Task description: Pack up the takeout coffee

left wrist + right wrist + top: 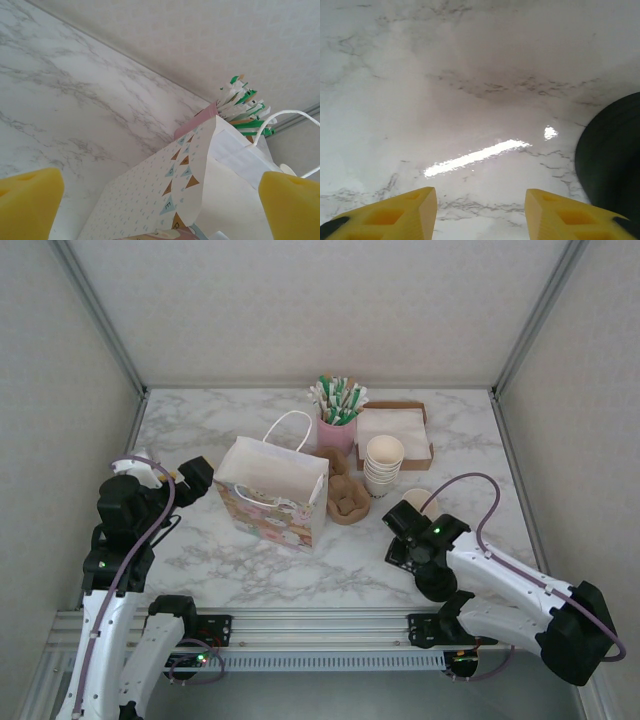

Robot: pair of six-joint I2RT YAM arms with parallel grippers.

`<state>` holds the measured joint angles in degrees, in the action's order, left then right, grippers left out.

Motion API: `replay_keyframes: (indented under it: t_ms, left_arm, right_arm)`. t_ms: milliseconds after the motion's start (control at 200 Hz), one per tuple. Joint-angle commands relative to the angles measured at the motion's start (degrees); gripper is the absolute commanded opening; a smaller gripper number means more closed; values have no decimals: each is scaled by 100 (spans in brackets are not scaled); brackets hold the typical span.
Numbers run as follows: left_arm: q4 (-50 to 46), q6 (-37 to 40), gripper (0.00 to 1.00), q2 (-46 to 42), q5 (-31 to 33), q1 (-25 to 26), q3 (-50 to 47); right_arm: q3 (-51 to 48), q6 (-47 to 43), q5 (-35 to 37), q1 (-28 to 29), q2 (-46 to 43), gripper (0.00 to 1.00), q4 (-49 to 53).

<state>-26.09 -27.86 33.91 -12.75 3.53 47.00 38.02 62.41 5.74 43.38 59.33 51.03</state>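
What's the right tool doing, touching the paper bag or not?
Apart. The top view shows bare table between the right tool and the paper bag.

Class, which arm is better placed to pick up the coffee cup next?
Probably right: the right gripper, open, is beside the coffee cup; the left gripper is on the far side of the bag.

The marble-patterned table [470, 75] shines glossy, the paper bag [270, 500] looks matt, and the black lid [612, 160] at three o'clock looks smooth.

One takeout coffee [421, 502], one bag [270, 502], one cup stack [383, 466], one napkin tray [431, 445]
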Motion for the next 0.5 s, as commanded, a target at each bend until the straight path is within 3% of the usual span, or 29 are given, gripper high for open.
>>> replay_keyframes:
  t_ms: [0, 140, 365, 496]
  left_arm:
    - [-81, -27, 100, -20, 97, -55, -28]
    - [-79, -27, 100, -20, 98, -56, -33]
    - [-66, -29, 100, -25, 106, -63, -42]
    - [-83, -33, 100, -33, 124, -69, -42]
  right_arm:
    - [10, 5, 105, -31, -84, 51, 33]
    - [267, -2, 714, -31, -56, 59, 791]
    - [419, 341, 1395, -205, 157, 98, 1754]
    - [359, 291, 1446, -511, 321, 99, 1806]
